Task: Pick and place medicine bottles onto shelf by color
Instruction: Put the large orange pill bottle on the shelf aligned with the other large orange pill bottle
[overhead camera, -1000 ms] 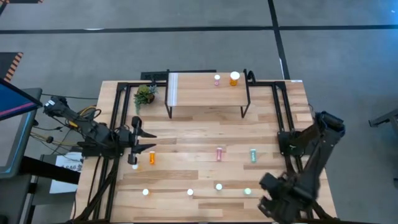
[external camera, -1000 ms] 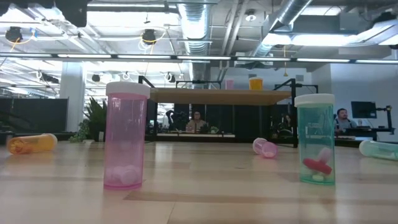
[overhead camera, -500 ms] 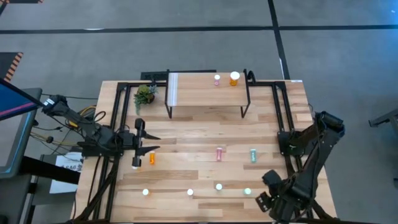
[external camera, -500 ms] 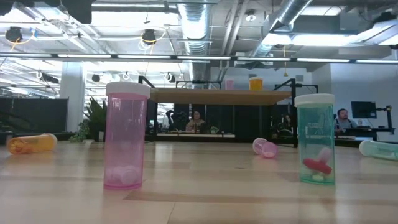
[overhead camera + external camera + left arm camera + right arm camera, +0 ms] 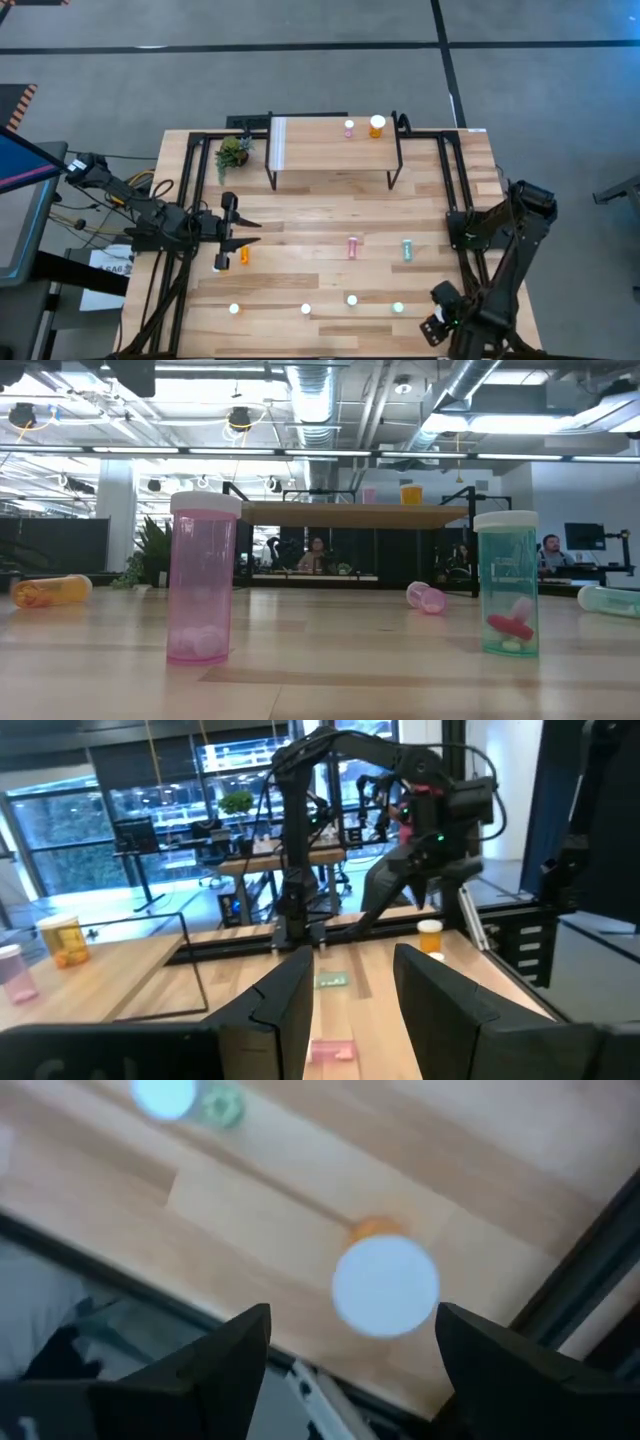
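Early in the task by my read: only two medicine bottles were up on the shelf point(image 5: 320, 150), a pink one point(image 5: 349, 127) and an orange one point(image 5: 377, 125), close together near its right end. Most were left on the table point(image 5: 300, 215).

Lying down: an orange bottle point(image 5: 243, 255), a pink bottle point(image 5: 352, 247) and a teal bottle point(image 5: 407, 249). Four more stood upright along the front edge, showing as white caps from above.

The right gripper point(image 5: 352, 1320) hung over the front right corner with jaws wide open, either side of an upright orange bottle's white cap point(image 5: 385, 1285), not touching it. The left gripper point(image 5: 355, 965) was well above the table near the lying orange bottle, jaws apart, holding nothing.

Contents, from the low view: the standing pink bottle point(image 5: 200, 575) had a few pale tablets at the bottom, and the standing teal one point(image 5: 508, 585) had reddish and white pills. For the others I couldn't tell.
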Controlling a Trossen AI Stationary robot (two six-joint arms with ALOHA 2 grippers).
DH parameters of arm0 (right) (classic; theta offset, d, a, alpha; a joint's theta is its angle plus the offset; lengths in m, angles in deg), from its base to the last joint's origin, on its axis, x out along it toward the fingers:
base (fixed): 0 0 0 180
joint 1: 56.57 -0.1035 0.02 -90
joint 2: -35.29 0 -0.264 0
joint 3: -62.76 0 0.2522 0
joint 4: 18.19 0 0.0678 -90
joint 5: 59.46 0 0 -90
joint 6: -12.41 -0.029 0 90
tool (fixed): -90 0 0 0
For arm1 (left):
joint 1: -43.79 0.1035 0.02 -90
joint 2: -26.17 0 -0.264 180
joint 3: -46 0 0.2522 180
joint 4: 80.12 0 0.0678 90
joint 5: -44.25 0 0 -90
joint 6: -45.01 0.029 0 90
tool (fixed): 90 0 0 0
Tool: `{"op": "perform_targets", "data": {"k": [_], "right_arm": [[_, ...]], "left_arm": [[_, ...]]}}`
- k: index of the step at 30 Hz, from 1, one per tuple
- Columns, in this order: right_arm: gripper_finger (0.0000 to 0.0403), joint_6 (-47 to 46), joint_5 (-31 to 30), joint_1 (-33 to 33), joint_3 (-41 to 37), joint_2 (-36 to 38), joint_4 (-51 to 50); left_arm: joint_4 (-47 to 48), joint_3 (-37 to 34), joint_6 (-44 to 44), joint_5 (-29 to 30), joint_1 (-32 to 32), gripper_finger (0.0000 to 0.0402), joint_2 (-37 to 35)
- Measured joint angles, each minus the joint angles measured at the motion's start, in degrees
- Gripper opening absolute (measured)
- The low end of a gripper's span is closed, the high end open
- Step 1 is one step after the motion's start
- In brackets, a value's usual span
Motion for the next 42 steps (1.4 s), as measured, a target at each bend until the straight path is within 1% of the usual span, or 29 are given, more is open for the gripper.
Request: {"op": "perform_targets", "data": {"k": [3,9,18,42], "right_arm": [[0.0303,-0.8,0.0,0.3,-1.6,0.0,1.0],[0.0303,-1.1,0.3,0.3,-6.3,0.0,8.9],[0.0303,-1.5,2.8,0.3,-7.2,0.0,7.4],[0.0302,-0.9,2.7,0.8,-7.1,0.0,7.3]], "left_arm": [[-0.5,0.0,-0.1,0.0,0.1,0.0129,0.1],[-0.5,0.0,-0.1,0.0,0.1,0.0129,0.1],[-0.4,0.0,0.0,0.0,0.1,0.0129,0.1],[-0.5,0.0,0.0,0.1,0.1,0.0129,0.1]]}}
